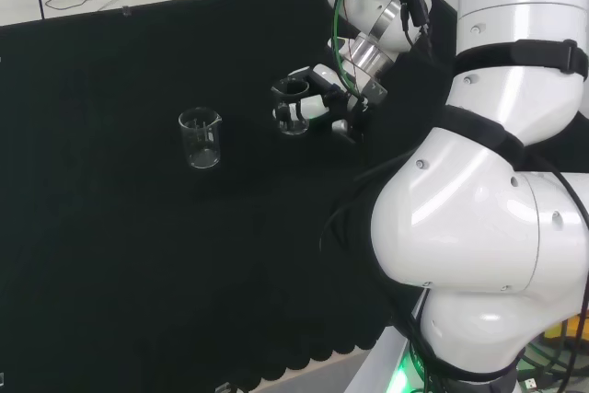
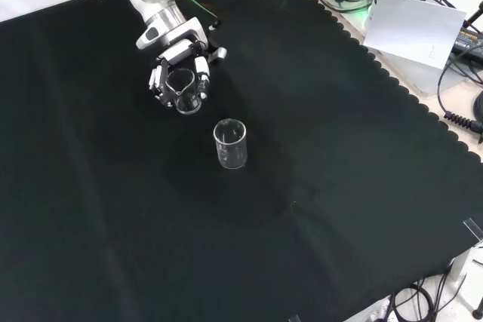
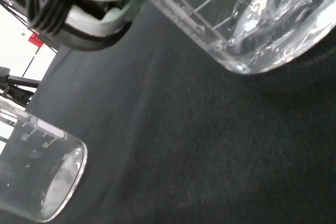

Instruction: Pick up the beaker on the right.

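hand [image 2: 175, 73]: fingers wrapped round a beaker [image 2: 186, 94] (clear glass)
other beaker [image 2: 230, 144]: upright on the cloth [image 2: 339, 148], near

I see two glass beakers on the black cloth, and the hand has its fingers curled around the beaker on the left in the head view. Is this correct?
Not quite. The head view shows the hand curled around the right beaker; the left beaker stands free and upright. The rest is right: two glass beakers over the black cloth.
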Robot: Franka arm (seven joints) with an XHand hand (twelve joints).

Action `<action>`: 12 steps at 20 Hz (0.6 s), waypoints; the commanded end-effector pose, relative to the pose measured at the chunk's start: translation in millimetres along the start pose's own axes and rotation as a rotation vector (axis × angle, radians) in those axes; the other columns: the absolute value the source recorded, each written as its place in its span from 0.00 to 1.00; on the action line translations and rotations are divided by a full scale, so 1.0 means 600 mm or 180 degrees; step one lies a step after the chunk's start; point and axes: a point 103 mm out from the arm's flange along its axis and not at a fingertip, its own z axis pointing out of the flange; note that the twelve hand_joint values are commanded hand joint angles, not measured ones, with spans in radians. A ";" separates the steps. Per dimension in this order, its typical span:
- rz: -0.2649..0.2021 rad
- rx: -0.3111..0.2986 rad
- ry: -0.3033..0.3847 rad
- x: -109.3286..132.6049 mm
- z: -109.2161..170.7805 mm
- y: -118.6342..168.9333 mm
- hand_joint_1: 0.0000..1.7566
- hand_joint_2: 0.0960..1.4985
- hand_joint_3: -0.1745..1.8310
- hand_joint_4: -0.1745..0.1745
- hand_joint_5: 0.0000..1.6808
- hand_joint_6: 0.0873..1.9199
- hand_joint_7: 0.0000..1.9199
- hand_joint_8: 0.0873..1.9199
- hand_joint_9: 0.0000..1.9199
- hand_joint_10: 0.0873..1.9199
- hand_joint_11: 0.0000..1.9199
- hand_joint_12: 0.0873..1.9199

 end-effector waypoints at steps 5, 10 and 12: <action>-0.0043 -0.0329 -0.0405 0.053 -0.063 0.001 0.63 0.45 0.35 1.00 0.76 0.29 0.82 0.08 0.84 0.01 0.66 0.39; -0.0154 -0.0264 -0.0564 0.080 -0.080 -0.006 0.64 0.34 0.49 1.00 0.78 0.33 0.92 0.04 0.93 0.00 0.72 0.34; -0.0209 -0.0204 -0.0613 0.093 -0.083 -0.008 0.64 0.32 0.51 1.00 0.77 0.35 0.93 0.04 0.95 0.00 0.73 0.33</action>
